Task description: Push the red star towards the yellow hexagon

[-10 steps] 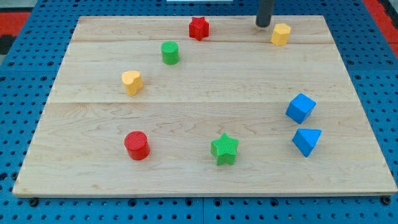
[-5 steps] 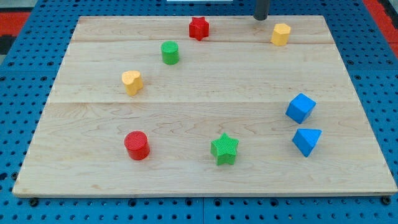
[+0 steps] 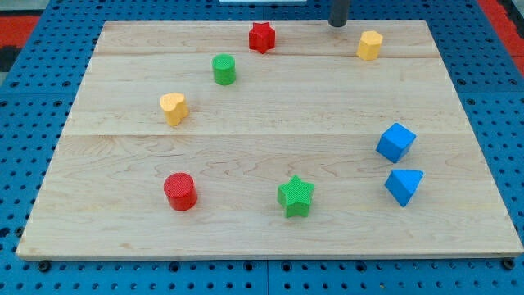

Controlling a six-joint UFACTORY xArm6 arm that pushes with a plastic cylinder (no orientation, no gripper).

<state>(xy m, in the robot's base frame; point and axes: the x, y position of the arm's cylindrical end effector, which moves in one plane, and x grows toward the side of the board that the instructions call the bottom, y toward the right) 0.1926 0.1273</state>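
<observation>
Camera view: rod [image 3: 338, 11] cropped (top edge).

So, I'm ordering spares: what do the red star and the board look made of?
The red star looks like matte plastic, probably 3D-printed: fine ridged lines show on it. The board looks like pale, smooth wood, with grain and plank seams running across.

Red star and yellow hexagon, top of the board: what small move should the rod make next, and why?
Probably slide my tip along the board's top edge toward the view's left, past the red star. The tip sits between the star and the yellow hexagon, slightly above both, touching neither. A push toward the hexagon, at the view's right, needs contact on the star's left side.
</observation>
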